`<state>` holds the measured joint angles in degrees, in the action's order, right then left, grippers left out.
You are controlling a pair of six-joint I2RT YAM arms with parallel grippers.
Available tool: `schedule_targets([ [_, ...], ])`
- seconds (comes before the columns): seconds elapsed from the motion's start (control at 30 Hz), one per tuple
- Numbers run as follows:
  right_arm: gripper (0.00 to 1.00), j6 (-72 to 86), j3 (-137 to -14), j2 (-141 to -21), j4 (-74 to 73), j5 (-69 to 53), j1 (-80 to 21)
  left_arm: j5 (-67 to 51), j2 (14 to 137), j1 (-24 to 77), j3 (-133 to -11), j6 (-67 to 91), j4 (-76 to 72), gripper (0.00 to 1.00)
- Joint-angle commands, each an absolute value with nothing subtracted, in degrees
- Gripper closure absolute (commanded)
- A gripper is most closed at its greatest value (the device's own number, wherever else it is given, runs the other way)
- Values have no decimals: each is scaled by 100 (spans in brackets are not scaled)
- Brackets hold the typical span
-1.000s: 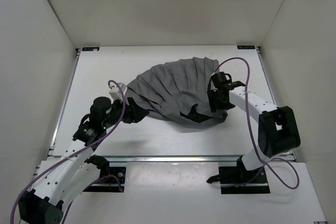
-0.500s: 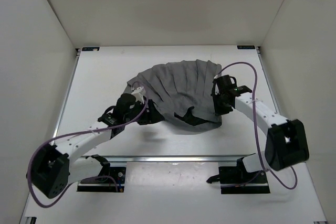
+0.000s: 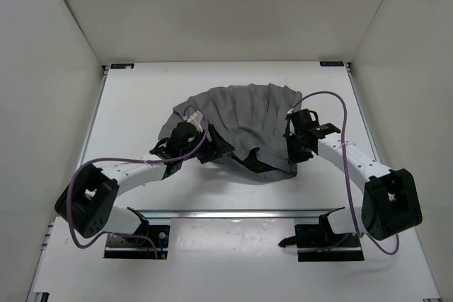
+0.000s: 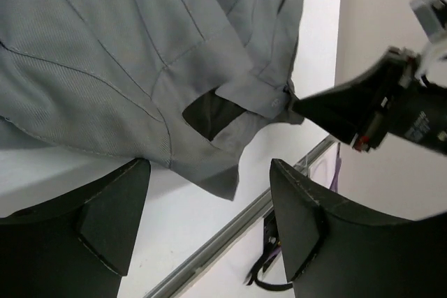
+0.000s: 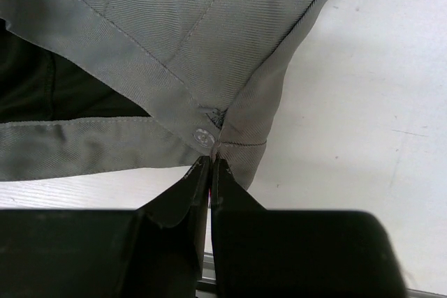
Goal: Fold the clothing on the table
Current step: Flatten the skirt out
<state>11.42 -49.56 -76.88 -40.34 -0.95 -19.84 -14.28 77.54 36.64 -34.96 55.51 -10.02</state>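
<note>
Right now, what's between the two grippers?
Only the skirt's near edge, grey cloth with its dark inside gaping, from just past the open left gripper to the corner the right gripper pinches. Top view shows it best.

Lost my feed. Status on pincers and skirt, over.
Left pincer open at near edge of skirt. Right pincer shut on its waistband corner. Nothing blocking.

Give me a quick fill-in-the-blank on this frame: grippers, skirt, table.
1. The right gripper is ___ on a waistband corner of the skirt.
2. The left gripper stands ___, with nothing between its fingers.
3. Beside the right fingertips the waistband carries a small round ___.
4. The table under the skirt is ___ in colour.
Missing words: shut; open; button; white.
</note>
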Motion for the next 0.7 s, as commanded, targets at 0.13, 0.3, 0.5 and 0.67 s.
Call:
schedule_targets([
  [0.13, 100, 1152, -4878, -7304, -3823, -307, -1890, -1800, 8656, 3612, -3744, 6274, -1678, 21],
  [0.3, 100, 1064, -4825, -7102, -3736, -474, -1785, -2066, 8939, 3621, -3446, 6617, -2285, 71],
  [0.5, 100, 915, -4711, -6059, -3280, -1341, -1275, -1845, 7492, 3060, -3348, 6207, -1672, 100],
  [0.67, 100, 1422, -4649, -4555, -1963, -3198, -529, -1741, 6076, 2558, -4252, 5468, -108, 100],
])
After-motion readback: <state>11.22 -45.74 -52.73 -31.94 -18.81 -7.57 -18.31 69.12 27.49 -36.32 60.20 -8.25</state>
